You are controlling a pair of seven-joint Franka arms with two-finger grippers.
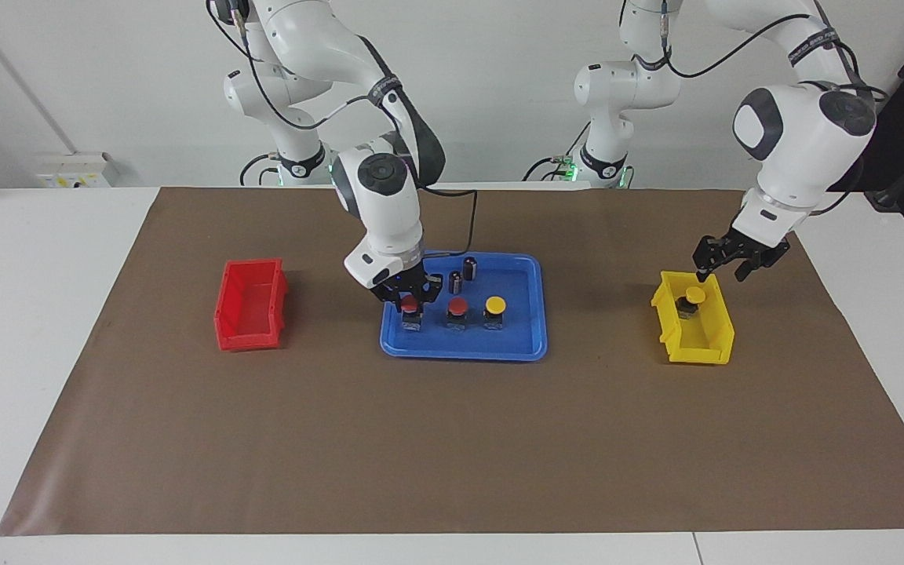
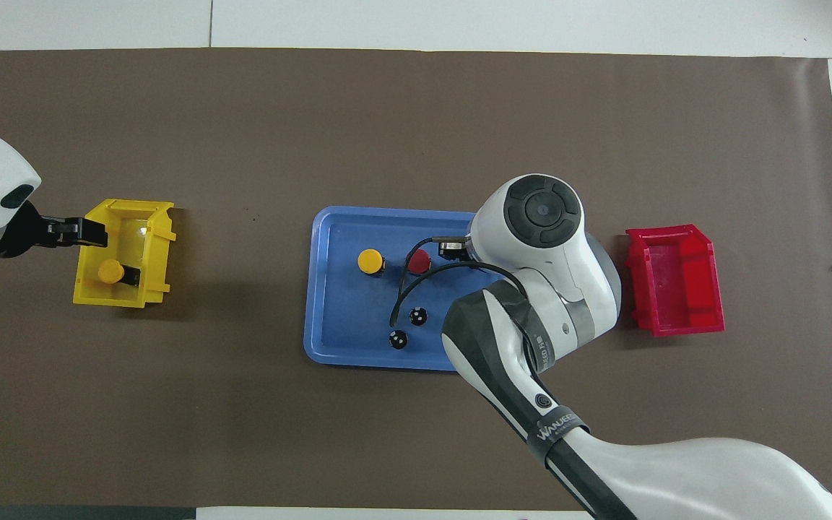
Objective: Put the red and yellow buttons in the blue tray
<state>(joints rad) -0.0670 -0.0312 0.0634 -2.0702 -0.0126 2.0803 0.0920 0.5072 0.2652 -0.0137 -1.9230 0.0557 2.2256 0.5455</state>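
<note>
Brown table mat: right gripper (image 1: 410, 297) clamps a red button (image 1: 410, 302) on the blue tray (image 1: 464, 348); left gripper (image 1: 721, 262), finger gap unclear, hangs over the last yellow button (image 1: 693, 295)

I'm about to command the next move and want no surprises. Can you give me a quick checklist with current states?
1. Gripped red button inside blue tray, beside the other red button: ok.
2. Right gripper released it: not ok, shut on it.
3. Tray's yellow button upright: ok.
4. All four buttons in tray: not ok, last yellow button sits in the yellow bin.
5. Left gripper over yellow bin: ok.
</note>
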